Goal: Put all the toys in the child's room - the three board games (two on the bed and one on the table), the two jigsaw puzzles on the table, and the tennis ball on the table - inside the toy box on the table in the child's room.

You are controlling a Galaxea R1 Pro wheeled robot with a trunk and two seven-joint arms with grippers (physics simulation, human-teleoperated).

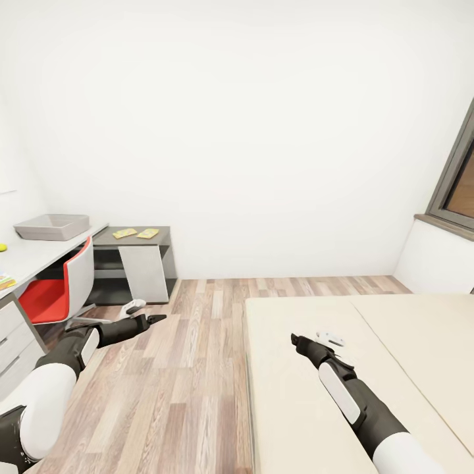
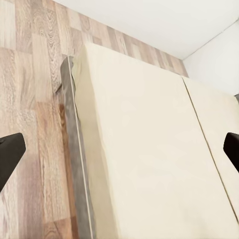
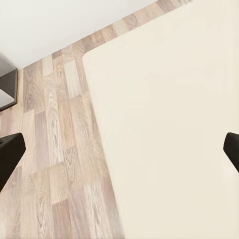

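Observation:
The light grey toy box [image 1: 51, 226] stands on the pale table [image 1: 39, 257] at the far left. A small yellow-green tennis ball [image 1: 2, 247] lies near it at the picture's edge. A flat colourful board game [image 1: 5, 281] peeks in at the left edge. Two jigsaw puzzles [image 1: 124, 233] [image 1: 148, 233] lie on the lower dark cabinet top. The beige bed [image 1: 309, 395] is at the right; the board games on the bed are out of view. My left gripper [image 1: 157, 318] hangs open over the floor. My right gripper [image 1: 297, 340] is open above the mattress [image 3: 174, 124].
A red and white chair [image 1: 62, 289] is pushed in at the table, close to my left arm. Wood plank floor [image 1: 191, 368] runs between table and bed. A dark-framed window [image 1: 457, 184] sits in the right wall. The bed's grey frame edge [image 2: 74, 164] borders the floor.

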